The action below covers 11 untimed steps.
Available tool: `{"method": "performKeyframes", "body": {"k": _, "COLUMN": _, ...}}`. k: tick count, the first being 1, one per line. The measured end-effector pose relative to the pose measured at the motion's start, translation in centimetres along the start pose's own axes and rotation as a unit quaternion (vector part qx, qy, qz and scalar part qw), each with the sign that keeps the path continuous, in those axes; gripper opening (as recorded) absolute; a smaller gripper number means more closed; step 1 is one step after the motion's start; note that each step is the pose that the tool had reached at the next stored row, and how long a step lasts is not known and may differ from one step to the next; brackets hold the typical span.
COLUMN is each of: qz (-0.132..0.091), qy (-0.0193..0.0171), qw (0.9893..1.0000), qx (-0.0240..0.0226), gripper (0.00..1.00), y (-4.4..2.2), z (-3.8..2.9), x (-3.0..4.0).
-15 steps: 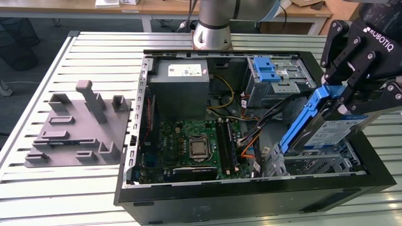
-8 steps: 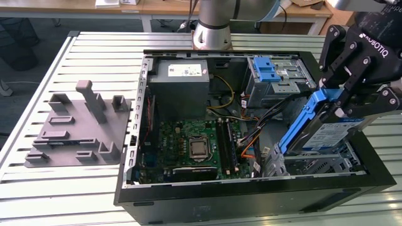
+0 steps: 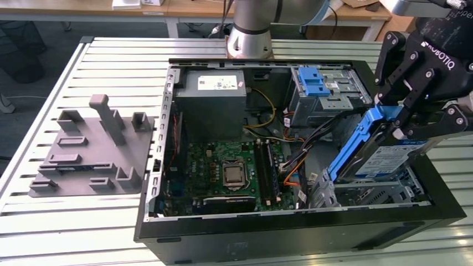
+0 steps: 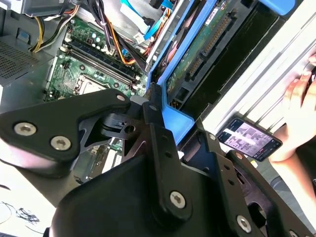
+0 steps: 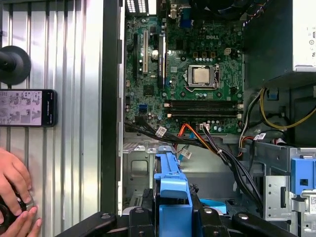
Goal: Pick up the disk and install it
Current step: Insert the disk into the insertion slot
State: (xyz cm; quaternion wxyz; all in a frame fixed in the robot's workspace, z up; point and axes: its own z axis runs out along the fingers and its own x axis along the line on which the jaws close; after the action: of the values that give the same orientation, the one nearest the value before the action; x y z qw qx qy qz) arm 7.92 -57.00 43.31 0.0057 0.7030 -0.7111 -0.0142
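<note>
The disk (image 3: 386,159) is a silver-grey drive with a blue-and-white label, clipped in a blue bracket (image 3: 353,145). It hangs steeply tilted over the metal drive bay (image 3: 377,195) at the near corner of the open computer case, on the exterior view's right. My black gripper (image 3: 397,123) is shut on the disk's upper end. The second wrist view shows the disk's green circuit side (image 4: 196,55) and the bracket (image 4: 174,121) clamped between my fingers (image 4: 154,114). In the first wrist view the bracket (image 5: 172,186) sticks out from my gripper (image 5: 173,218) above the bay.
Inside the case (image 3: 296,235) are the motherboard (image 3: 221,166), a grey power supply (image 3: 214,94), a blue-latched drive cage (image 3: 325,88) and loose cables (image 5: 207,140). A grey fixture plate (image 3: 88,149) lies beside the case. A phone (image 5: 27,107) and a person's hands (image 5: 15,197) are on the slatted table.
</note>
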Motion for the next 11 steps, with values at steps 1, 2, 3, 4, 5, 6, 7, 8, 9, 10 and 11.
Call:
{"method": "performKeyframes", "body": {"k": 1, "qz": 0.000, "qy": 0.0000, "qw": 1.0000, "qx": 0.0000, "gripper": 0.36, "y": 0.00, "z": 0.01, "x": 0.00}}
{"method": "performKeyframes", "body": {"k": 2, "qz": 0.000, "qy": 0.0000, "qw": 1.0000, "qx": 0.0000, "gripper": 0.37, "y": 0.00, "z": 0.08, "x": 0.00}}
{"method": "performKeyframes", "body": {"k": 3, "qz": 0.000, "qy": -0.0001, "qw": 1.0000, "qx": 0.0000, "gripper": 0.44, "y": 0.00, "z": 0.22, "x": 0.00}}
{"method": "performKeyframes", "body": {"k": 4, "qz": 0.000, "qy": -0.0001, "qw": 1.0000, "qx": 0.0000, "gripper": 0.44, "y": -0.01, "z": 0.41, "x": 0.01}}
{"method": "performKeyframes", "body": {"k": 5, "qz": 0.000, "qy": 0.0000, "qw": 1.0000, "qx": 0.0000, "gripper": 0.44, "y": -0.02, "z": 0.58, "x": 0.01}}
{"method": "performKeyframes", "body": {"k": 6, "qz": 0.000, "qy": -0.0002, "qw": 1.0000, "qx": 0.0000, "gripper": 0.44, "y": -0.02, "z": 0.77, "x": 0.01}}
{"method": "performKeyframes", "body": {"k": 7, "qz": 0.000, "qy": -0.0001, "qw": 1.0000, "qx": 0.0000, "gripper": 0.44, "y": -0.02, "z": 0.94, "x": 0.02}}
{"method": "performKeyframes", "body": {"k": 8, "qz": 0.000, "qy": -0.0001, "qw": 1.0000, "qx": 0.0000, "gripper": 0.44, "y": -0.03, "z": 1.12, "x": 0.03}}
{"method": "performKeyframes", "body": {"k": 9, "qz": 0.000, "qy": -0.0001, "qw": 1.0000, "qx": 0.0000, "gripper": 0.44, "y": -0.03, "z": 1.31, "x": 0.03}}
{"method": "performKeyframes", "body": {"k": 10, "qz": 0.000, "qy": 0.0000, "qw": 1.0000, "qx": 0.0000, "gripper": 0.42, "y": -0.04, "z": 1.49, "x": 0.04}}
{"method": "performKeyframes", "body": {"k": 11, "qz": 0.000, "qy": -0.0001, "qw": 1.0000, "qx": 0.0000, "gripper": 0.42, "y": -0.04, "z": 1.67, "x": 0.04}}
